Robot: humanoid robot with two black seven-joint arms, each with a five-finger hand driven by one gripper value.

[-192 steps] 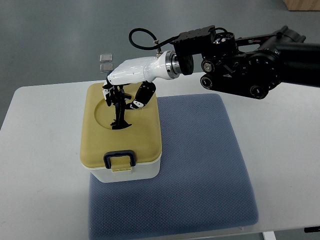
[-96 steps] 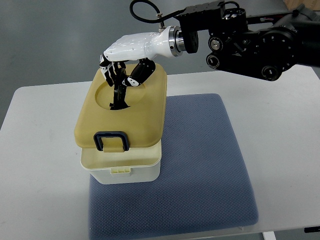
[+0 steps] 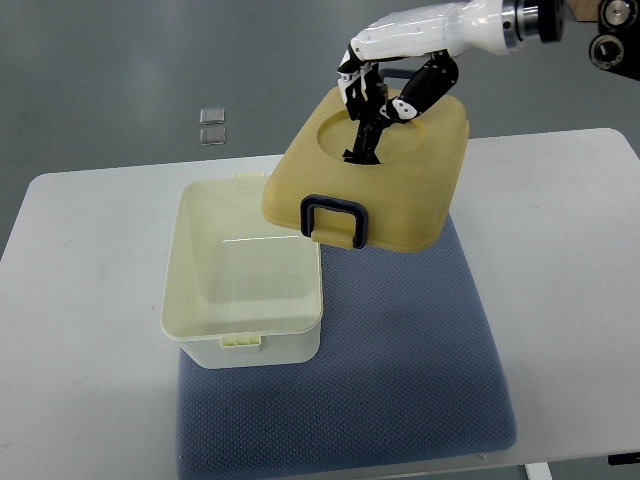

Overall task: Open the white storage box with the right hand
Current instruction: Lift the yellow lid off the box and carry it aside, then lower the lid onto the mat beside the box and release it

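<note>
The white storage box (image 3: 245, 330) stands open on the left part of the blue mat, its inside empty. Its tan lid (image 3: 395, 200), with a dark blue latch handle (image 3: 335, 218) at the front edge, hangs in the air above and to the right of the box, tilted toward me. My right hand (image 3: 372, 100) comes in from the upper right and is shut on the lid's black top handle (image 3: 362, 143), fingers curled around it. The left arm does not show.
A blue-grey mat (image 3: 400, 370) covers the middle of the white table (image 3: 80, 300). Two small clear squares (image 3: 211, 124) lie on the grey floor beyond the table's far edge.
The right hand has lifted the lid off the box and carried it up and to the right. The box now stands uncovered.
</note>
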